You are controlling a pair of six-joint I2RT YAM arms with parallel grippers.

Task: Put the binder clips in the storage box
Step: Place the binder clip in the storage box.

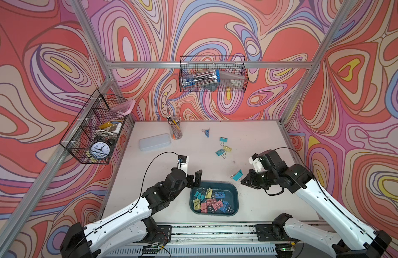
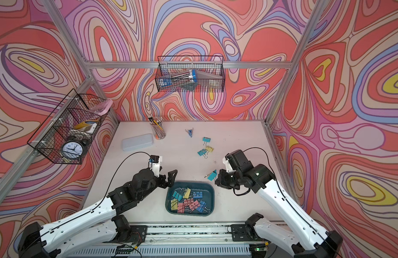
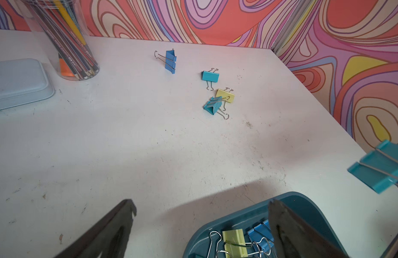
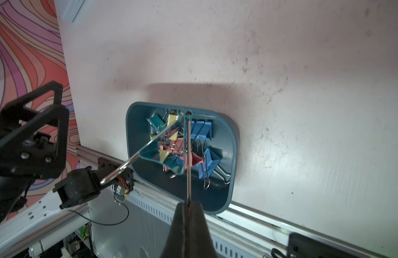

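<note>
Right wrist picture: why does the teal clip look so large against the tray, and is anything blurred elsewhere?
Right wrist view: the teal clip sits close to the lens, looking large against the storage box behind; the right fingers pinching its wire look soft. Left wrist view: the open left fingers are dark and blurred; a shadow crosses the table. In both top views: sharp, evenly lit, posts splay outward.

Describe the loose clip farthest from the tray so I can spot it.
Find the clear pencil cup at the far edge of the table. Right of it in both top views stands a lone binder clip. It is blue; the other loose clips are teal or yellow.
</note>
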